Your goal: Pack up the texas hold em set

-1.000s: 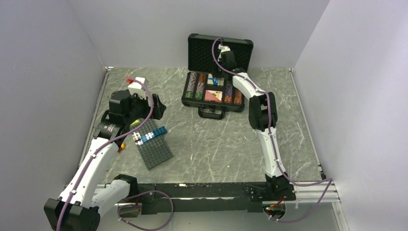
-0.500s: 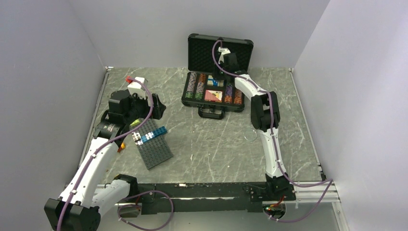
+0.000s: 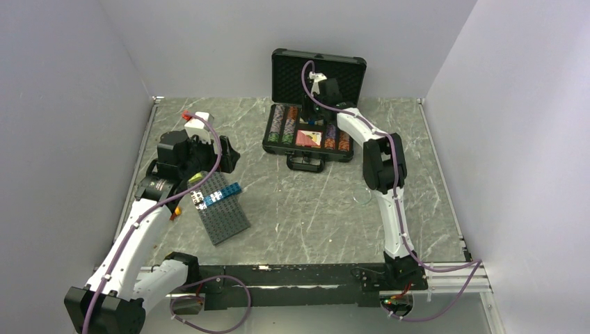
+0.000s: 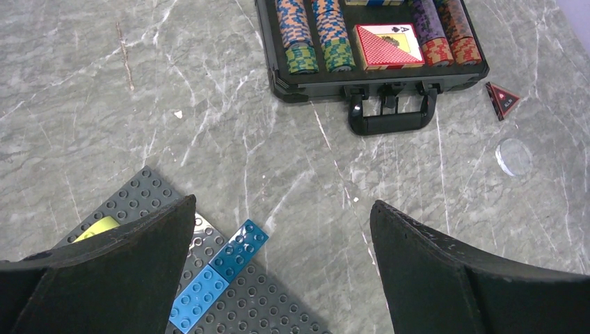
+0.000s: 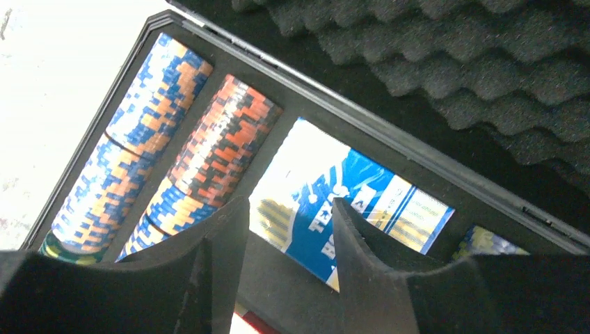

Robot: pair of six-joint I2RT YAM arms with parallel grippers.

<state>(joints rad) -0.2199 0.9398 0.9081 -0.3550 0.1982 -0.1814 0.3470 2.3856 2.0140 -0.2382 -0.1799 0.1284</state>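
Right gripper [image 5: 289, 209] has crept away from the lid foam [image 5: 445, 62]. Its fingers are parted and hold nothing. The blue deck [image 5: 348, 202] sits in the rear slot of the case [image 3: 278, 152], which lies open at the far side, so that piece looks done. Red triangle [image 4: 502, 99] and clear disc [image 4: 515, 156] are loose right of the handle [image 4: 389, 118]. The lid is close behind, so exit upward. Left gripper [image 4: 282, 205] is wide open and empty over the building plate [image 4: 271, 306].

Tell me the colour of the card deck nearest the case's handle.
The card deck is red; clearest in the left wrist view.
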